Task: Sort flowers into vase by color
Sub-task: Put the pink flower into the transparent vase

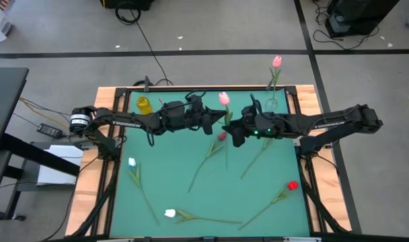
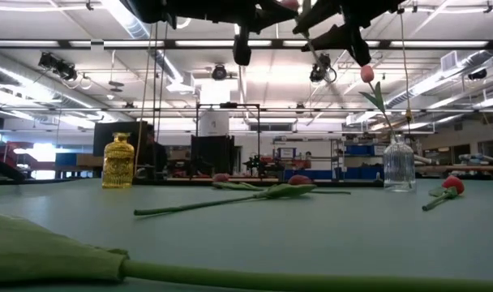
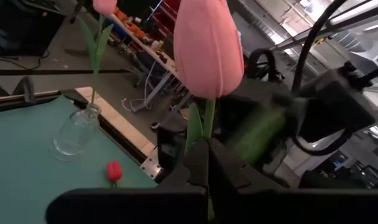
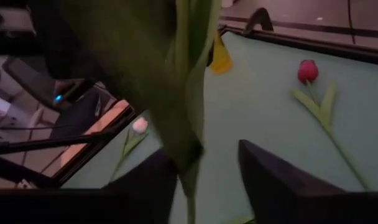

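My left gripper (image 3: 207, 163) is shut on a pink tulip (image 1: 224, 99) held above the table's middle. In the left wrist view its bud (image 3: 207, 46) stands just past the fingers. My right gripper (image 4: 204, 180) is open right beside it (image 1: 235, 129). Its fingers stand on either side of the same tulip's stem and leaves (image 4: 188, 93); whether they touch, I cannot tell. A clear vase (image 1: 272, 103) at the far right holds another pink tulip (image 1: 277, 62). A yellow vase (image 1: 143, 104) stands at the far left. My left gripper pinches the pink tulip's green stem (image 3: 208, 121) a short way below the bud, between its two fingers. The fingers come level from the table's left and lie across the stem. The tulip is lifted clear of the table.
Lying on the green mat: a dark red tulip (image 1: 222, 136) under the grippers, a bright red one (image 1: 292, 185) near right, two white ones (image 1: 132, 162) (image 1: 169, 213) near left. A wooden frame (image 1: 191, 89) rims the table. In the low view, people sit at benches behind the table.
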Controlling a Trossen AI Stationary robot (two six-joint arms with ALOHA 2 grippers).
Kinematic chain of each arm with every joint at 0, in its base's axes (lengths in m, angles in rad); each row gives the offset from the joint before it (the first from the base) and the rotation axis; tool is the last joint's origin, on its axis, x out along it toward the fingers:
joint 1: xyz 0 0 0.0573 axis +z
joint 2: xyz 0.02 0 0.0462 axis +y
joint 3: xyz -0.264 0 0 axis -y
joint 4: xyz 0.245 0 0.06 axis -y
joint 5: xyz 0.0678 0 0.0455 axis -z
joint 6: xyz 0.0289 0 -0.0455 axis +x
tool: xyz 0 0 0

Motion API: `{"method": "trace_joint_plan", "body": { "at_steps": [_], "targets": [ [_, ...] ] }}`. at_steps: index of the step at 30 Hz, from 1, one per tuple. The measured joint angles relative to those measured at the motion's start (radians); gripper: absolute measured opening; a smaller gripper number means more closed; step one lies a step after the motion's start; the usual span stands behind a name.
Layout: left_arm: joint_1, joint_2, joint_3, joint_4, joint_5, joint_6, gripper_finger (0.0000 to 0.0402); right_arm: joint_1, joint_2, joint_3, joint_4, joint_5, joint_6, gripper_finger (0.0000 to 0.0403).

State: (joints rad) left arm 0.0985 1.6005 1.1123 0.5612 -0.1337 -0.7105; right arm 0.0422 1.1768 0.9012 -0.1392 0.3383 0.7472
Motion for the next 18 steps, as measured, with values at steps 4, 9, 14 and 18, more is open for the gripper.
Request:
{"method": "trace_joint_plan", "body": {
  "at_steps": [4, 9, 14, 18],
  "targets": [
    [0.001, 0.000, 0.000, -0.035, 0.000, 0.022, 0.0012, 0.001, -0.019, 0.000, -0.005, 0.009, -0.033, 0.0038],
    [0.011, -0.007, 0.000, -0.102, 0.013, 0.026, 0.0062, 0.017, -0.061, 0.000, -0.053, 0.124, -0.052, 0.0018],
    [0.041, -0.064, 0.000, -0.248, 0.015, 0.035, 0.0123, 0.055, -0.150, 0.000, -0.180, 0.375, -0.086, 0.0017],
    [0.051, -0.118, 0.000, -0.326, 0.016, 0.151, 0.0149, 0.090, -0.227, 0.000, -0.244, 0.606, -0.227, 0.0017]
  ]
}}
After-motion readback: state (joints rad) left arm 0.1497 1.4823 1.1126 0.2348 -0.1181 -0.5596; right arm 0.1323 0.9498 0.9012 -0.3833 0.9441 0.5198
